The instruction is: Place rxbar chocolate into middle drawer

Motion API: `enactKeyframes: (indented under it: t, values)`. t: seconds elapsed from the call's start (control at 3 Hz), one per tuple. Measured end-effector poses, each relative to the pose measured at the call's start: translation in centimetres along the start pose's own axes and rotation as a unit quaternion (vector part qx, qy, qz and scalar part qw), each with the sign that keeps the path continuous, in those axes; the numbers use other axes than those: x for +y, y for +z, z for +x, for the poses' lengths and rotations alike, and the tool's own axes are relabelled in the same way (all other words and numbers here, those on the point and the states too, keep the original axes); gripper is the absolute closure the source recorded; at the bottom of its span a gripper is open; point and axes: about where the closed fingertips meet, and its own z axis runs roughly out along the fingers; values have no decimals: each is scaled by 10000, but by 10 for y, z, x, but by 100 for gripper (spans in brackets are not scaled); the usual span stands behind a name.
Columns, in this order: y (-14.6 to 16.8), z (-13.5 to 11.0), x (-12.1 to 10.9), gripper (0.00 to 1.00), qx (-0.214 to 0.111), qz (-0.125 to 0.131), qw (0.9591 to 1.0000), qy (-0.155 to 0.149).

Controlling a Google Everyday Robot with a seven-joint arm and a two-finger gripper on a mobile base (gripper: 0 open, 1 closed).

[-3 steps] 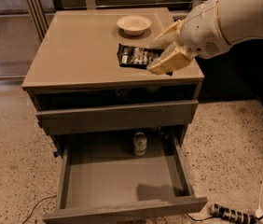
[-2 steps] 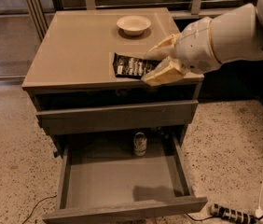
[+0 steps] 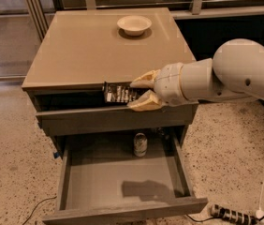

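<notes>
The rxbar chocolate [image 3: 118, 93], a flat black wrapper with white lettering, is held in my gripper [image 3: 140, 93] just past the front edge of the cabinet top, above the drawers. The gripper's cream fingers [image 3: 144, 80] are shut on the bar's right end, one above and one below. The middle drawer [image 3: 118, 182] is pulled wide open below, its grey floor showing. A small metal can [image 3: 140, 144] stands at the drawer's back. My white arm [image 3: 235, 74] reaches in from the right.
A white bowl [image 3: 134, 25] sits at the back of the cabinet top [image 3: 90, 50]. A shut drawer front [image 3: 113, 121] lies between the top and the open drawer. A power strip [image 3: 230, 214] and cables lie on the speckled floor at the lower right.
My gripper has moved with the bar from over the cabinet top toward the front and down, past the top's front edge. The bar stays held.
</notes>
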Motion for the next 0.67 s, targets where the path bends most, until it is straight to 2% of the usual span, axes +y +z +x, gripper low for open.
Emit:
enactKeyframes:
  t: [0.33, 0.67]
  values:
    - [38, 27, 14, 100, 336, -394, 9985, -201]
    - [42, 30, 28, 100, 348, -455, 9981, -210]
